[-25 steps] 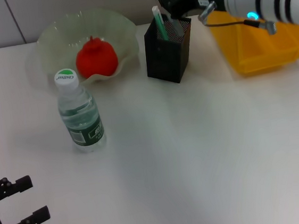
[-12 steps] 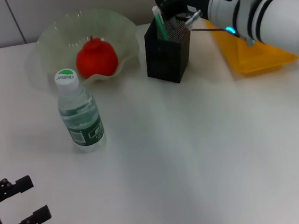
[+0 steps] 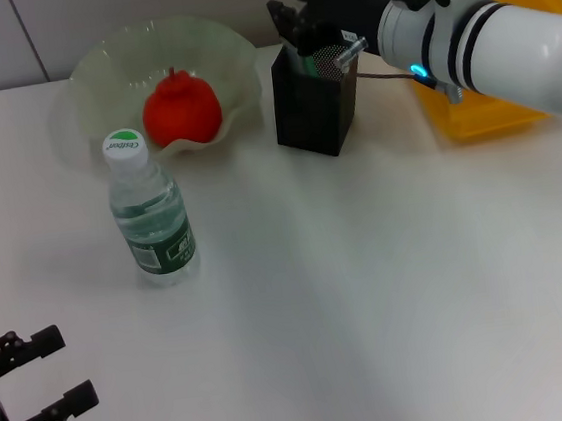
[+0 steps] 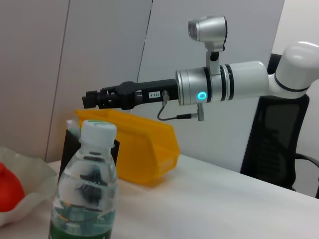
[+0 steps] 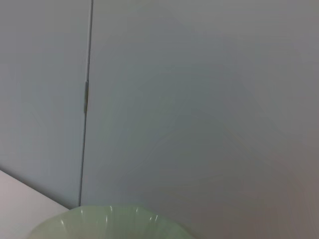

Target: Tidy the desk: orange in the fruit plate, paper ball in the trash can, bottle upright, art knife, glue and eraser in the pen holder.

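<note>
The pen holder [image 3: 316,98] sits directly under the right gripper [image 3: 293,20], whose dark fingers hover over its open top; they are slightly parted. Just beside it, away from the arm, the orange [image 3: 181,107] lies in the fruit plate [image 3: 230,55]. The bottle [image 3: 150,208] stands upright nearer the left gripper [image 3: 50,381], parked with fingers spread.

Office-like room, white desk [image 3: 389,280], plain grey wall panels [image 5: 199,99], black office chair [image 4: 279,144]
</note>
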